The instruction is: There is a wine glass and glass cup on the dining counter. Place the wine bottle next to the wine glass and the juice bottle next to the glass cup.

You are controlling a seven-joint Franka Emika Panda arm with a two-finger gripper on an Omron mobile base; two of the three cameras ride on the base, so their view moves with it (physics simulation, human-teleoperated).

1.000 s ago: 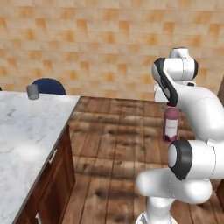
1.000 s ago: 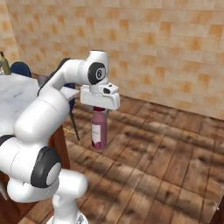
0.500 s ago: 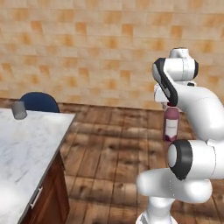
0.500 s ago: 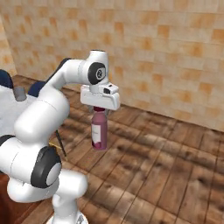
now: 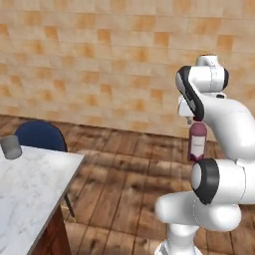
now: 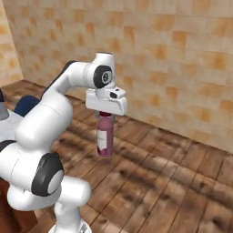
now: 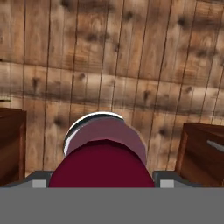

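one juice bottle (image 6: 105, 138), one glass cup (image 5: 11, 147), one dining counter (image 5: 30, 189), one blue chair (image 5: 40, 136)

The left base view looks forward from behind the arm, which rises at its right; the counter (image 5: 35, 179) corner sits low at its left, the tiled wall beyond. The right base view faces the same wall from the other side, the arm at its left. Both share the juice bottle (image 5: 197, 141) hanging over the plank floor. The hand view looks straight down, very close on the bottle's cap (image 7: 101, 164), floor beneath.
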